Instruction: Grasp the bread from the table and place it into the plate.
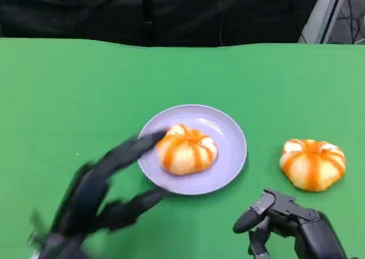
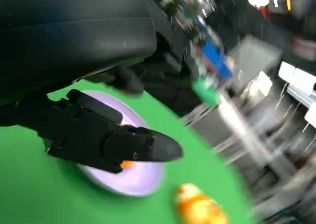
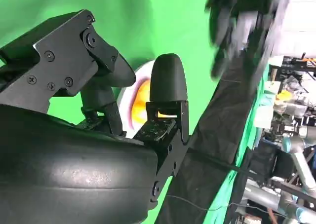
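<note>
A lilac plate (image 1: 228, 162) sits mid-table with one orange-striped bread roll (image 1: 186, 149) lying on it. A second bread roll (image 1: 312, 163) rests on the green cloth to the plate's right and appears blurred in the left wrist view (image 2: 200, 206). My left hand (image 1: 102, 190) is motion-blurred at the plate's left, fingers spread and holding nothing; one fingertip (image 1: 157, 138) reaches the plated roll's edge. In its wrist view, my left hand (image 2: 98, 135) hangs over the plate (image 2: 140, 182). My right hand (image 1: 285, 222) hovers low, in front of the loose roll, empty.
The green cloth (image 1: 68, 93) covers the whole table, with a black curtain behind its far edge. A metal stand (image 1: 325, 13) rises at the back right. Between the right hand's fingers, the plated roll (image 3: 140, 98) shows.
</note>
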